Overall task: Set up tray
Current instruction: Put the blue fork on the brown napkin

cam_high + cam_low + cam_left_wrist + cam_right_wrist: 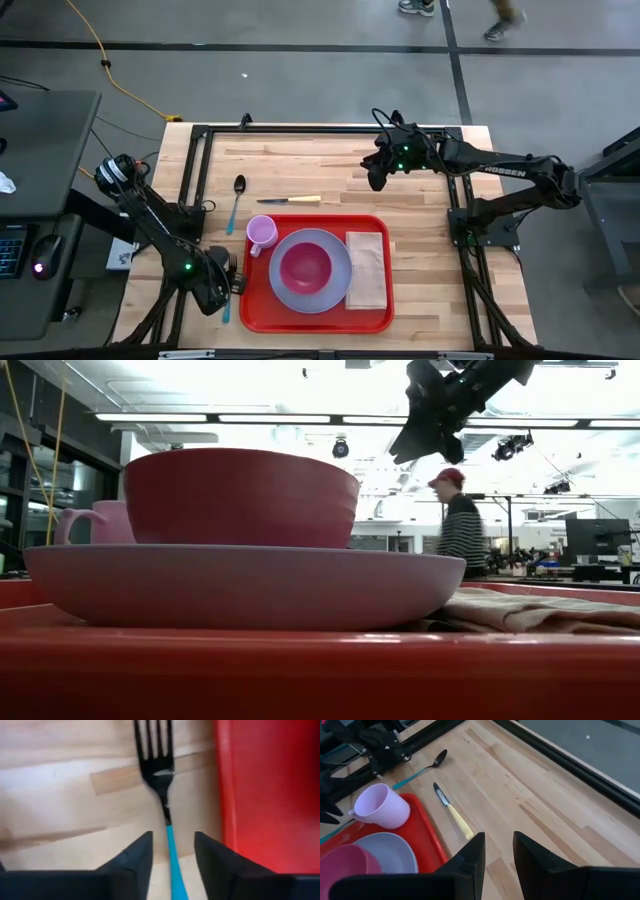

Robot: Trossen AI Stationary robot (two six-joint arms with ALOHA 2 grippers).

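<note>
The red tray lay at the table's near middle, while the left gripper, fingers spread, straddled a fork just left of it, and the right gripper, slightly parted and empty, hung over the far right.

The tray carries a plate holding a bowl; cup at the tray's far-left corner, napkin right of the plate.
</note>
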